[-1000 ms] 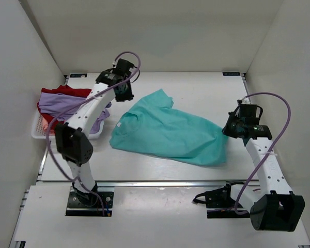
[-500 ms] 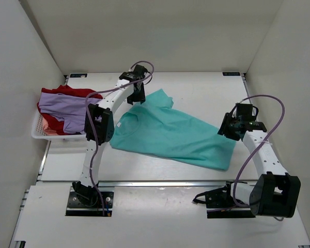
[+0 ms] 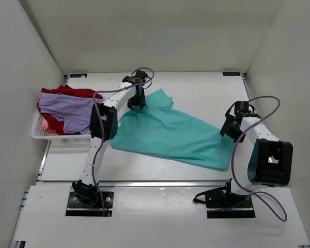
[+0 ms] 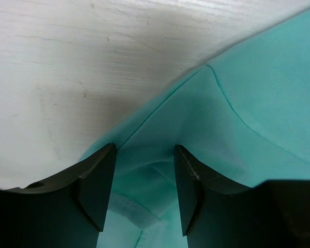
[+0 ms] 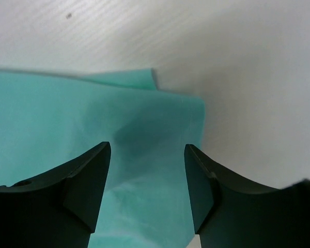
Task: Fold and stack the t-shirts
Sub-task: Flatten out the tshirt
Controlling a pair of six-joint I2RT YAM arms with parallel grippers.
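A teal t-shirt (image 3: 170, 132) lies spread flat across the middle of the table. My left gripper (image 3: 137, 102) hangs over its far left part, near a sleeve. In the left wrist view this gripper (image 4: 144, 150) is open, with teal cloth (image 4: 258, 93) lying loose under the gap. My right gripper (image 3: 228, 128) is at the shirt's right edge. It is open too (image 5: 147, 147), above a corner of the teal cloth (image 5: 51, 119), gripping nothing. A lavender t-shirt (image 3: 67, 106) and a red t-shirt (image 3: 72, 92) lie piled at the left.
A white lattice basket (image 3: 41, 134) at the table's left edge holds the lavender and red shirts. White walls close in the table on the left, the back and the right. Bare tabletop (image 3: 206, 90) shows beyond the teal shirt.
Both grippers have opened. The right one has let go of the teal shirt's right end, which now lies flatter. The left arm came down low over the shirt.
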